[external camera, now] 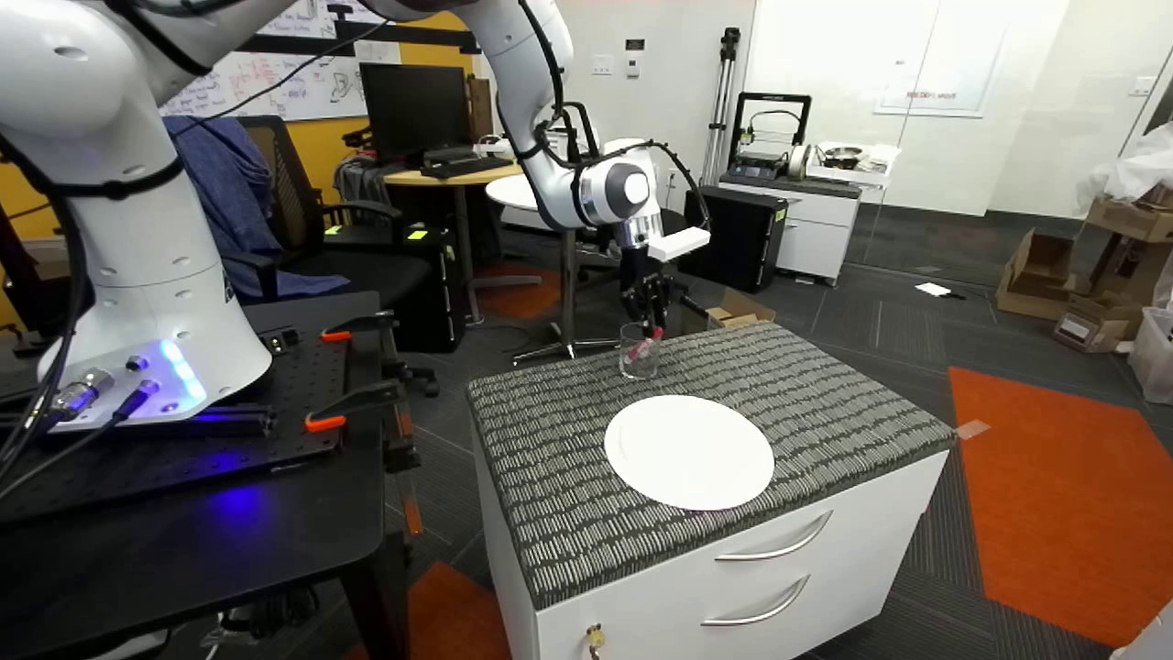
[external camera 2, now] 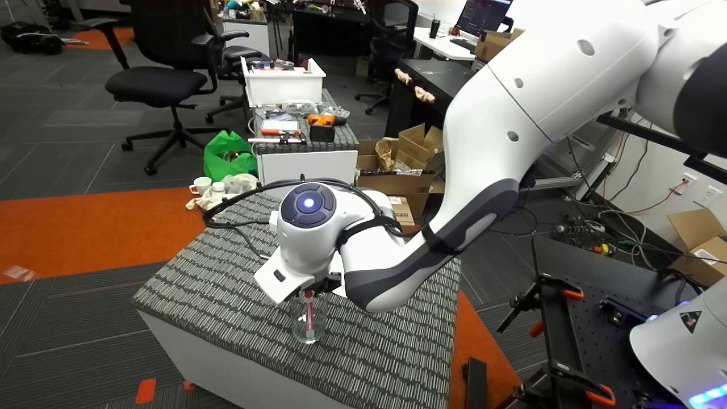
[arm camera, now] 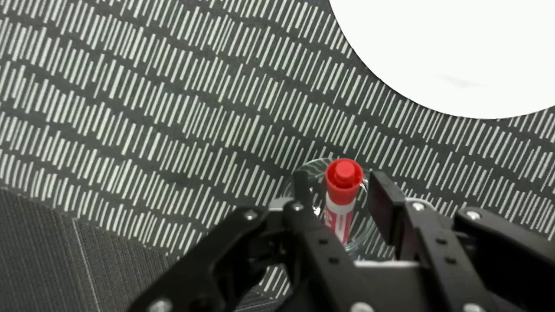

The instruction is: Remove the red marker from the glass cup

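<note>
The red marker [arm camera: 340, 199] stands tilted in the clear glass cup [arm camera: 310, 167], its red end up and sticking out at the rim. The marker [external camera: 645, 346] and the cup [external camera: 639, 365] also show in an exterior view, near the cabinet top's edge. The marker [external camera 2: 309, 314] and cup [external camera 2: 310, 336] show below the wrist in an exterior view. My gripper [arm camera: 340, 184] is open right above the cup, one finger on each side of the marker's top, with a gap visible on both sides. In an exterior view my gripper [external camera: 652, 321] points down at the cup; its fingertips overlap the marker's top.
A flat round white plate [external camera: 689, 452] lies near the cup on the patterned cabinet top [external camera: 550, 477]. The cabinet top's edge is close to the cup. A black table [external camera: 275, 522] with the robot base and clamps stands beside the cabinet.
</note>
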Controlling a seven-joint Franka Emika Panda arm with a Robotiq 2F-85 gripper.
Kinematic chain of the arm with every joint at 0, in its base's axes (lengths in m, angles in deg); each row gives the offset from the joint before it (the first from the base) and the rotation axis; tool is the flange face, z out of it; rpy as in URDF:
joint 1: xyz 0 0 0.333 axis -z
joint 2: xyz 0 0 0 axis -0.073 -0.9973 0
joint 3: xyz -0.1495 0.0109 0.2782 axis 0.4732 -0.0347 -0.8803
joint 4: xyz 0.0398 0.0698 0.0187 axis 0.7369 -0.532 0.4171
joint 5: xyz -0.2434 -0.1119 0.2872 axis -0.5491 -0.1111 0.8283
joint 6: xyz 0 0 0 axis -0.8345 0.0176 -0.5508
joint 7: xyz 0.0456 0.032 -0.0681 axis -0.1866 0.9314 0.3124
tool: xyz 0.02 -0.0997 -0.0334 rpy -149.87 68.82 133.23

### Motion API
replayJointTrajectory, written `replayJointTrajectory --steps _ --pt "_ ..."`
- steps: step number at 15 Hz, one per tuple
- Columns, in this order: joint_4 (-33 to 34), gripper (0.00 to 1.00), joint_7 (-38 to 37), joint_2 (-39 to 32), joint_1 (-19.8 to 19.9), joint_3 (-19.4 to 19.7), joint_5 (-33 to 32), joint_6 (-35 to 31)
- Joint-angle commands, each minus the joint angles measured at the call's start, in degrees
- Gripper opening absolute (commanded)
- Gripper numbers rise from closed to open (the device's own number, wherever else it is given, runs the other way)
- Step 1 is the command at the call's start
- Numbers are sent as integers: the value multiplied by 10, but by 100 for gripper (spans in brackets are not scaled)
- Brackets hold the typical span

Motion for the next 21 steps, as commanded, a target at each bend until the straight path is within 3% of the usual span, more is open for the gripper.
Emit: replayJointTrajectory --steps 1,8,12,13,21 --pt "17 28 -22 -7 -12 10 -12 13" --pt "16 27 -22 -7 -13 14 -14 16" --pt "10 6 -25 -2 -15 18 -17 14" --pt "8 5 -26 2 -16 19 -17 13" --pt "-27 5 -67 49 -33 35 -48 4"
